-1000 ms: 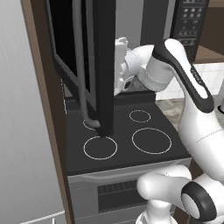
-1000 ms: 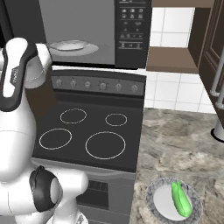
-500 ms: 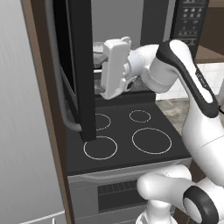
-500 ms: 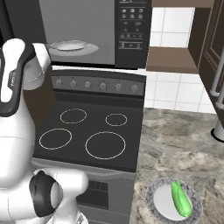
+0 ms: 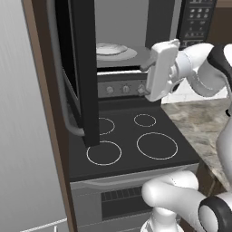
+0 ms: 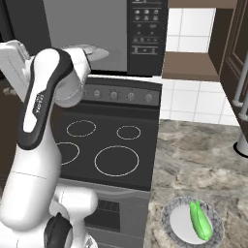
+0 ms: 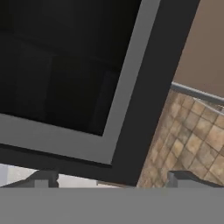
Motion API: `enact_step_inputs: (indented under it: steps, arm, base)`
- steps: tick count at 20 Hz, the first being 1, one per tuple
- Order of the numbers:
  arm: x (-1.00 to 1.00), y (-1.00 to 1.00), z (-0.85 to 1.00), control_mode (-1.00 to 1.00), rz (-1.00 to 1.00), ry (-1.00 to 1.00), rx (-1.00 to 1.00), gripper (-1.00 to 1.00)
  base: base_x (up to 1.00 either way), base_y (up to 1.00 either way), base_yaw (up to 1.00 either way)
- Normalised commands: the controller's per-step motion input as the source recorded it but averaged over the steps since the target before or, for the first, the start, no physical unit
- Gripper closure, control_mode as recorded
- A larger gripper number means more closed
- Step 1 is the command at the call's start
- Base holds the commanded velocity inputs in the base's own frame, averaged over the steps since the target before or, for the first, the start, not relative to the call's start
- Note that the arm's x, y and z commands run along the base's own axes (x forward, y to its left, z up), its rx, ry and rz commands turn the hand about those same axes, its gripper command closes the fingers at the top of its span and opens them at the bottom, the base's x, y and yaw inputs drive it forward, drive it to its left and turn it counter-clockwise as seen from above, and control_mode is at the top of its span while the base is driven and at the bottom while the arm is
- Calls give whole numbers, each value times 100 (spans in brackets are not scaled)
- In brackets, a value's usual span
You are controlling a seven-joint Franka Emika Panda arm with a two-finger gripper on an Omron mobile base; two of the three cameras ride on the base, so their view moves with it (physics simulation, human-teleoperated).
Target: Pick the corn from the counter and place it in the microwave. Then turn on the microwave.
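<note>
The microwave stands open, its door swung wide and the white plate bare, so the opening looks done. The corn still lies on a plate on the surface, well away from the gripper and far below it. Picking, placing, closing and switching on all remain.

The gripper's tips stand apart, holding nothing. The hand view cuts them off at the bottom edge, just short of the door's frame.

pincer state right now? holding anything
pincer: open, tips spread wide with nothing between them, facing the microwave door; the corn lies on a plate on the counter.
</note>
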Motion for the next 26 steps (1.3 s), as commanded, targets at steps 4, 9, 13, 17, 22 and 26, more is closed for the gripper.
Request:
enact_step_inputs:
  steps: [4, 9, 13, 17, 22, 26]
  arm:
    - [11, -85, 0, -100, 0, -11, -24, -100]
    - [13, -85, -8, -100, 0, -7, -18, -100]
    - [0, -94, -12, -100, 0, -4, -13, -100]
    - [9, -87, -23, -100, 0, 0, -9, -100]
    - [21, -77, -37, -100, 0, 0, -14, -100]
    - [31, -64, -58, -100, -3, 0, -20, -100]
  base:
    - [0, 0, 0]
    - [0, 0, 0]
    - [0, 0, 0]
    - [0, 0, 0]
    - [0, 0, 0]
    - [0, 0, 0]
